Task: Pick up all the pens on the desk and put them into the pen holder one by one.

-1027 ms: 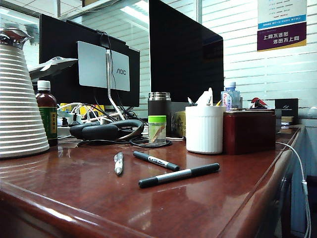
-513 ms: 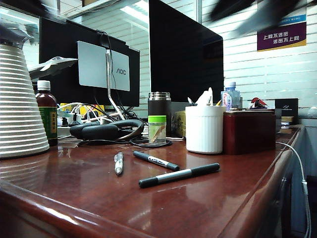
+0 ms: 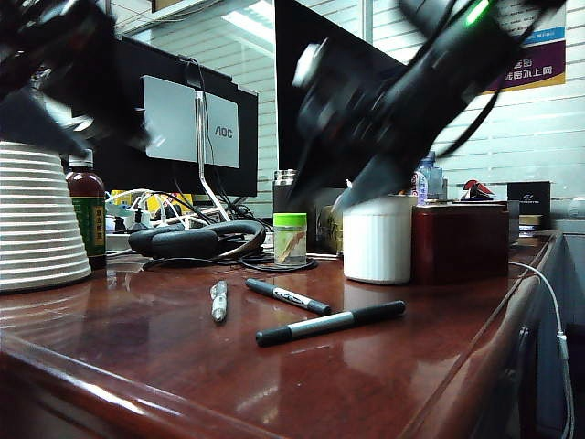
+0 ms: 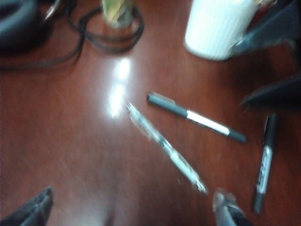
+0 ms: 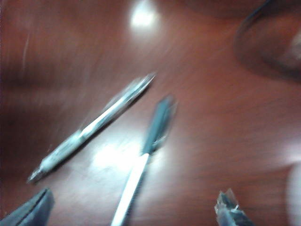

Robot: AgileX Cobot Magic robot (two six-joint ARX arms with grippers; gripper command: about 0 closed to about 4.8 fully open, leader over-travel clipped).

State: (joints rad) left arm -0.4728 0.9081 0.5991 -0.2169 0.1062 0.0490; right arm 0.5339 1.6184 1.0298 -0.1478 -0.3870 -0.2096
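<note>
Nothing stowed: three slim pens (image 3: 302, 309) lie on the glossy reddish-brown desk (image 3: 137, 357), beneath wide-open, empty left gripper (image 4: 134, 209) and right gripper (image 5: 134, 209); white ribbed pen holder (image 3: 377, 240) beyond.

Three pens (image 3: 302, 311) lie on the desk (image 3: 164, 366) before the white pen holder (image 3: 377, 240). Both claws hang blurred above, left claw (image 3: 41, 114) over the ribbed jug, right claw (image 3: 343, 174) near the holder.
</note>
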